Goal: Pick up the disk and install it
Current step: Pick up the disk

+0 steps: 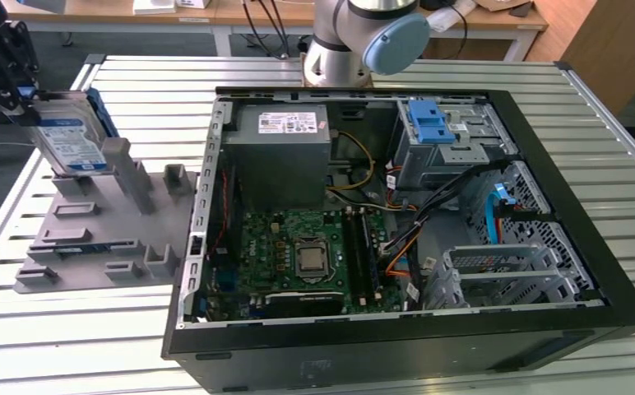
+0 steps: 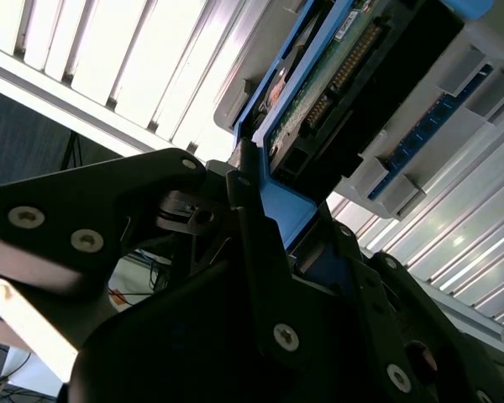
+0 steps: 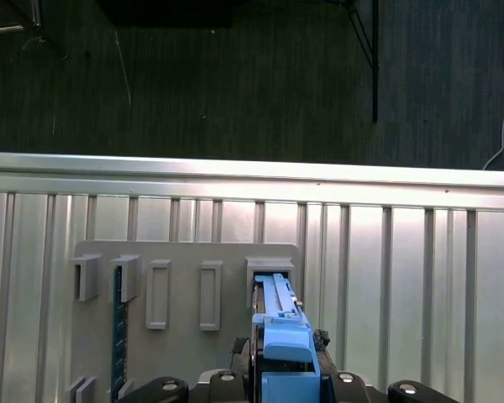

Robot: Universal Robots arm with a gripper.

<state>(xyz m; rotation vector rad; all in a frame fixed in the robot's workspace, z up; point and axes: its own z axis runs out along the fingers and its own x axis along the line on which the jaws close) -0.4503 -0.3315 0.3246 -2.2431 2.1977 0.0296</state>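
Black sheet metal of the open computer case (image 1: pixel 405 346) is seen nearest in the exterior view, laid on its side on a slatted metal table (image 1: pixel 76 346). Inside it a grey power supply (image 1: pixel 282 156) with a white sticker is mounted at the far end, a green motherboard (image 1: pixel 295 255) is fixed below it, a blue latch (image 1: pixel 429 123) is set on the far bay, and a perforated drive cage (image 1: pixel 504 271) is placed toward the exterior view's right, with loose cables between them. Outside the case, on the exterior view's left, a grey slotted rack (image 1: pixel 98 239) is laid on the table. The disk (image 1: pixel 71 136), silver with a white-and-blue label and edged in blue plastic, is held upright at the rack's far corner, and its upper edge is clamped by the black gripper (image 1: pixel 21 103).

In the second wrist view the gripper (image 2: pixel 265 189) is seen closed on the blue frame; the disk's (image 2: pixel 336 67) green circuit side and connector are turned to the camera.

In the first wrist view the disk (image 3: pixel 277 311) is seen edge-on between the gripper's (image 3: pixel 287 388) fingers, its far end met by a slot of the rack (image 3: pixel 185 277).
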